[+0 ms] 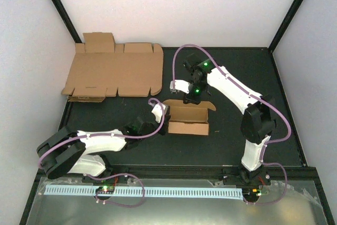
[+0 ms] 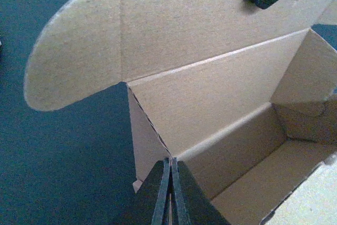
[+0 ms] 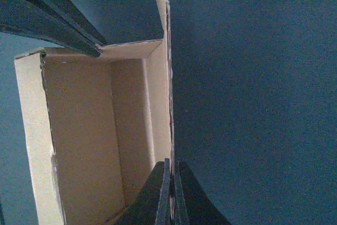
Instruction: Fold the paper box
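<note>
I'm clamping the paper box (image 1: 188, 121): left tool (image 2: 171, 163) gripping its end wall, right tool (image 3: 170, 164) gripping its rear panel.

Paper box (image 1: 188, 120): plain brown cardboard, part-folded, top open.
Small rectangular tray form, standing on its base near the middle of the dark table (image 1: 237, 72), long sides running left to right in the top view. Four walls are raised and the interior is bare and unprinted. The lid panel rises from the far long wall, not closed, with a rounded ear flap (image 2: 73, 56) standing out past its left corner. The left short wall is pinched at its top edge in the left pincer (image 2: 171, 164). The far long side is pinched in the right pincer (image 3: 169, 164).
</note>
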Robot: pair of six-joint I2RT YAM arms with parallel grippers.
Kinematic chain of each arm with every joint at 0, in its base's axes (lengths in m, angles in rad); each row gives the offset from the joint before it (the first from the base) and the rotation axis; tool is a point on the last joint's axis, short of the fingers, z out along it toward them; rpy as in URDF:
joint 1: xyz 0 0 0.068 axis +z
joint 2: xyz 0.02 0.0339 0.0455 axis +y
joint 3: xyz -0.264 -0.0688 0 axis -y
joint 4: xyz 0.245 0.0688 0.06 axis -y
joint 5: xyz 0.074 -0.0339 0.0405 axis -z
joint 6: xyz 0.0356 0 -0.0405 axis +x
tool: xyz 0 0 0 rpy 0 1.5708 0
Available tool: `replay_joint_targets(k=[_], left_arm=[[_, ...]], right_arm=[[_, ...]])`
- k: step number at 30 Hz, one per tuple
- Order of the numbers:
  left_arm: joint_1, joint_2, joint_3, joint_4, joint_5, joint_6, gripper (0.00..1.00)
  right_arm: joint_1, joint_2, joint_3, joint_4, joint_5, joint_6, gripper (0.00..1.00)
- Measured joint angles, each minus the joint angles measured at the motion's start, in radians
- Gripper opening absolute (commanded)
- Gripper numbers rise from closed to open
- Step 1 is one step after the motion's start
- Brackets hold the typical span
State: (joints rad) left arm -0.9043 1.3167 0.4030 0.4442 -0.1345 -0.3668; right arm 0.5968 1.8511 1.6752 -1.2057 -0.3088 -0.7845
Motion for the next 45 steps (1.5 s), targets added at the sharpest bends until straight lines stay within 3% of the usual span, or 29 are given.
replay_joint_targets(k=[5, 15, 24, 26, 31, 36, 45], left_arm=[[0.000, -0.008, 0.003, -0.019, 0.000, 0.002, 0.16], [0.000, -0.111, 0.016, -0.146, 0.000, 0.008, 0.51], [0.000, -0.242, 0.090, -0.317, 0.067, 0.011, 0.57], [0.000, -0.268, 0.090, -0.349, 0.103, 0.010, 0.54], [0.000, -0.323, 0.080, -0.396, 0.224, -0.020, 0.29], [0.000, -0.330, 0.038, -0.367, 0.376, -0.099, 0.15], [0.000, -0.156, -0.006, -0.227, 0.532, -0.188, 0.12]], right_arm=[[0.000, 0.000, -0.002, -0.006, 0.000, -0.002, 0.02], [0.000, 0.000, -0.022, 0.019, 0.018, 0.008, 0.02], [0.000, 0.000, -0.035, 0.061, 0.019, 0.025, 0.02], [0.000, 0.000, -0.035, 0.064, 0.019, 0.027, 0.02], [0.000, 0.000, -0.035, 0.075, 0.019, 0.029, 0.02], [0.000, 0.000, -0.035, 0.079, 0.019, 0.031, 0.02], [0.000, 0.000, -0.035, 0.084, 0.020, 0.037, 0.02]])
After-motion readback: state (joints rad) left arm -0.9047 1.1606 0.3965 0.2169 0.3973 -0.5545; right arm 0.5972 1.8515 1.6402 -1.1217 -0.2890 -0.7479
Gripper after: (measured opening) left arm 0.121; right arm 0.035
